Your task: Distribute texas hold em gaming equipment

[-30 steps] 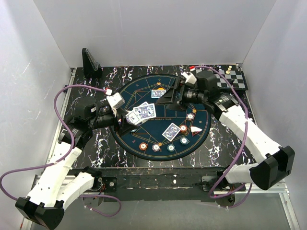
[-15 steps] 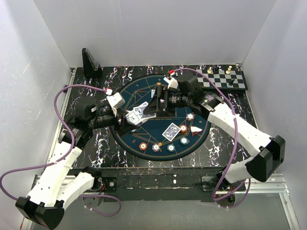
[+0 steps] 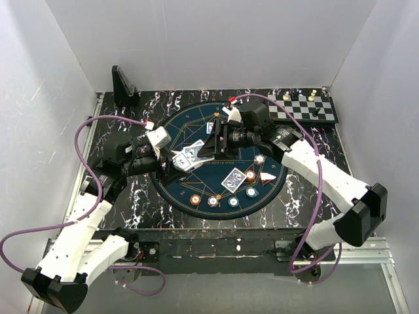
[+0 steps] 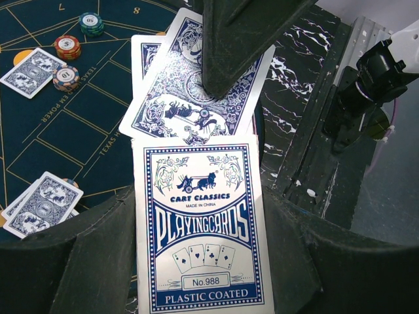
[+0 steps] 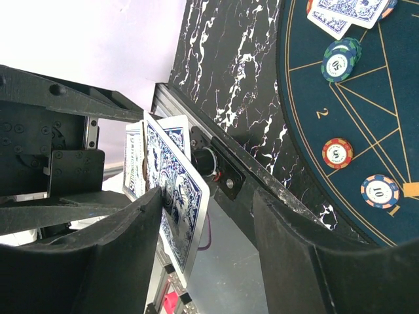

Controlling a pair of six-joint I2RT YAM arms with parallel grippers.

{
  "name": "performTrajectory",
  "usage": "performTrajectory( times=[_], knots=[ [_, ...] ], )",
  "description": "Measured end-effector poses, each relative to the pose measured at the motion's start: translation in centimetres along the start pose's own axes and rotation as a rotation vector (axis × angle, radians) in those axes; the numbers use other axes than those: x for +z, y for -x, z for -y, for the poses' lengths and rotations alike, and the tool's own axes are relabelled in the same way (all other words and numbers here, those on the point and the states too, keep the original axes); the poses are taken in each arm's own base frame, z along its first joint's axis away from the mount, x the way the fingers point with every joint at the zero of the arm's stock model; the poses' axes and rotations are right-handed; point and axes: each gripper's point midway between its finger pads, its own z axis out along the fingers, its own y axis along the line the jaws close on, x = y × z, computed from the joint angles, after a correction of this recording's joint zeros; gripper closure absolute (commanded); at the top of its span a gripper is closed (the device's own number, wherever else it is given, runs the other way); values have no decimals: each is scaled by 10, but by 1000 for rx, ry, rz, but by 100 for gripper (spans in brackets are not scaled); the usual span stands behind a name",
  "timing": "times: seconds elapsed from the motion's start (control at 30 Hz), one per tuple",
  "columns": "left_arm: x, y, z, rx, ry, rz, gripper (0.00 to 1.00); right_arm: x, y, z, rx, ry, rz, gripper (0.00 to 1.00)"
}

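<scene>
Compared with a second back, the right gripper has been swung left, away from the chessboard end, and is now parked right at the cards held up by the other arm. Its jaws are seen spread apart, with one dark finger laid on the top card of the fan.

Writing, left to right: the blue-and-white pack of plastic-coated playing cards is clamped between the closed-in fingers of the left gripper and held over the left side of the mat. "CART CLASSICS", "MADE IN CHINA", "PLAYINGCARDS", "No.988" and "PLASTIC COATED" can all be read on it. "TEXAS" and the digits 7 and 8 are printed in gold on the round dark-blue mat. Round striped poker chips marked 50, 5 and 10 are caught by the right wrist camera.

Counts: six chips are spotted from above, strung along the near-right part of the mat. A face-down pair of cards is lying among them. More cards are sat at the far side, partly covered by the arm, so no count there. One black wedge-shaped stand is back left and one black-and-white chessboard back right, with a few pieces on it.

Everything is set on a black marble-look tabletop with white veins, boxed in by plain white walls.
</scene>
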Motion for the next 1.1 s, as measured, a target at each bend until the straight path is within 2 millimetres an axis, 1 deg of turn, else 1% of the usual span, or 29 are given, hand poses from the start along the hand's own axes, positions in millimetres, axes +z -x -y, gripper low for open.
performTrajectory(
  times=[0.07,0.3,0.5,0.97,1.1],
  knots=[
    [0,0,0,-1,0,0,100,-1,1,-1,1,-3,3,41],
    [0,-1,0,-6,0,-3,100,-3,1,0,16,-17,12,41],
    [0,1,0,-2,-1,2,100,-10,2,-1,15,-33,37,42],
    [0,1,0,-4,0,4,100,-20,-1,-2,26,-49,43,48],
    [0,2,0,-2,1,9,100,-24,1,-2,31,-44,48,53]
  ],
)
